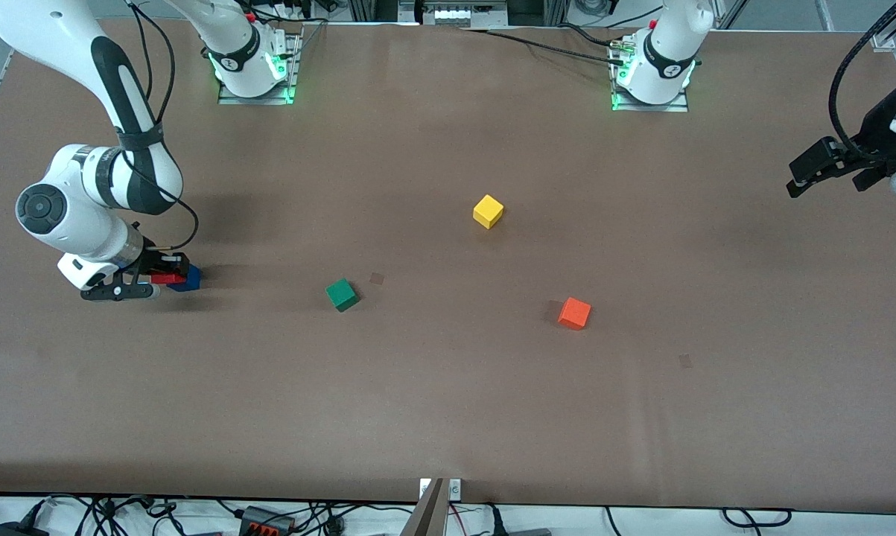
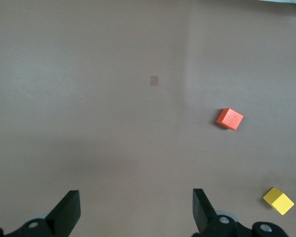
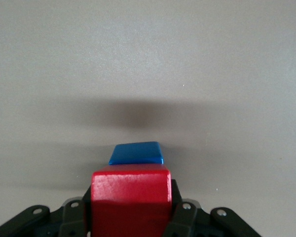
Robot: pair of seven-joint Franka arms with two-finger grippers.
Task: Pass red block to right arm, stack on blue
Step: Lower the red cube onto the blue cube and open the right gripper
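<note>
Right wrist view shows the right claw clamped on the red block, with the blue block on the surface under the red one; front view puts both at the right arm's end of the surface, the red block above the blue. The hand-over looks done, so placing is the step in hand; to do it well, keep the red block fully over the blue one, square the faces, lower straight down until they meet, and only then release; letting go off-centre risks a tipped stack. The left claw waits, spread wide and empty, over the left arm's end of the surface. Green block, yellow block and orange block lie well apart from the stack.
</note>
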